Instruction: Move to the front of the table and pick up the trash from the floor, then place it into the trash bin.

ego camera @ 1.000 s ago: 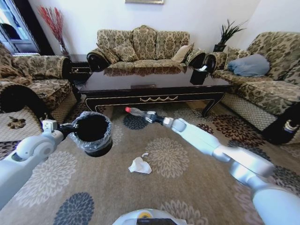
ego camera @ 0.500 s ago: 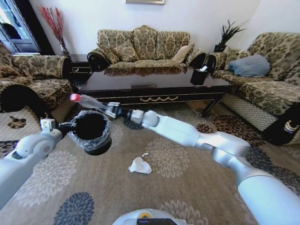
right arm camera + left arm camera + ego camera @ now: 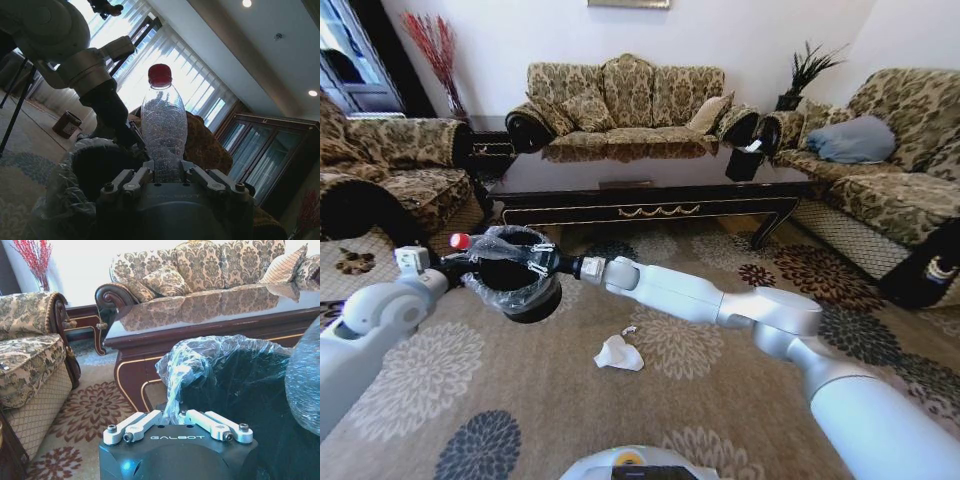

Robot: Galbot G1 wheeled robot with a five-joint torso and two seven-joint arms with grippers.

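My right gripper [image 3: 537, 263] is shut on the clear plastic bottle [image 3: 492, 243], a piece of the trash. The bottle lies across the mouth of the black trash bin [image 3: 516, 284], its red cap [image 3: 459, 241] past the bin's left rim. In the right wrist view the bottle [image 3: 164, 131] stands up between the shut fingers. My left gripper [image 3: 470, 269] holds the bin at its left rim; in the left wrist view its fingers [image 3: 141, 424] pinch the clear bag liner [image 3: 182, 366]. A crumpled white tissue [image 3: 618, 353] and a tiny scrap [image 3: 630, 329] lie on the patterned floor [image 3: 700, 400].
The dark wooden table [image 3: 650, 198] stands just beyond the bin. Sofas ring it: one behind [image 3: 625, 100], one at the left [image 3: 390, 180], one at the right [image 3: 890, 170]. Open carpet stretches between me and the table.
My right arm has swung the bottle leftward from in front of the table to over the bin's mouth. The left arm and the bin have barely moved.
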